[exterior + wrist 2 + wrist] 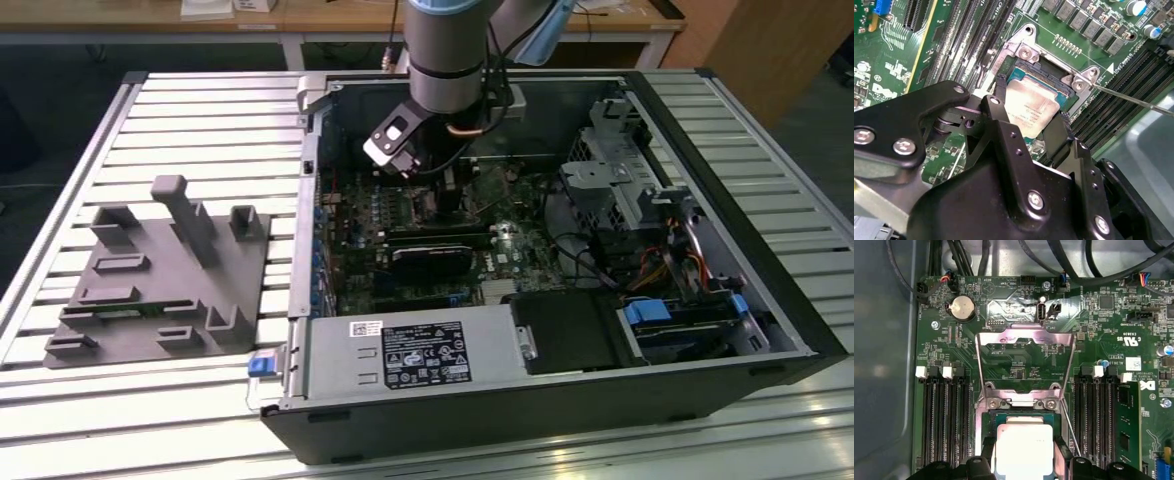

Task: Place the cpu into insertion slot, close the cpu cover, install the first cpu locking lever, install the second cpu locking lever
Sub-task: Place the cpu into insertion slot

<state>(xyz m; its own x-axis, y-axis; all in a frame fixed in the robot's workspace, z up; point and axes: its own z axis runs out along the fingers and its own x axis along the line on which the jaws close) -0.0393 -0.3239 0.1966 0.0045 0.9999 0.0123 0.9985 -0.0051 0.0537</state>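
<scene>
The cpu, a small silver-topped square, sits at the insertion slot, whose dark rim shows around it. My gripper reaches down into the open computer case, its black fingers pressed against two opposite edges of the chip. The cpu cover, a shiny metal frame with a large window, stands flipped open on its hinge beyond the slot. A thin wire locking lever sticks out unlatched beside the slot.
Long black memory slots flank the socket on both sides. The case holds a power supply, a black card and drive cages. A grey fixture lies on the slatted table at the exterior view's left.
</scene>
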